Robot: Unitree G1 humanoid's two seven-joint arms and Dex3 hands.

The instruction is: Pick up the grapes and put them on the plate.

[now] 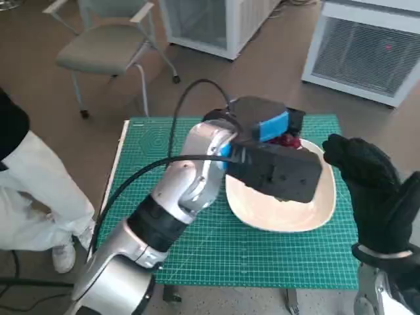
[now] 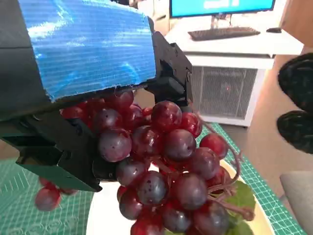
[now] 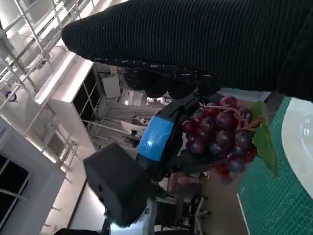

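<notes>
One bench (image 1: 197,262), covered by a green cutting mat, carries one pale plate (image 1: 315,216) toward its right edge. One chair (image 1: 108,46) stands on the floor beyond the far left corner, and a person (image 1: 33,190) in white trousers is off the left edge.

The left hand (image 1: 266,128) has its fingers wrapped around the single bunch of grapes (image 2: 166,166), held in the air above the far part of the plate. The right hand (image 1: 371,190) hangs beyond the bench's right edge, fingers loosely spread, holding nothing.

The grapes look like a light, floppy cluster: many smooth dark red berries on thin brown stems, with one green leaf (image 2: 242,198). Berries would likely roll or slip under pressure and could tear off, so I judge the firmest hold to be around the upper mass near the main stem, letting the rest dangle.
</notes>
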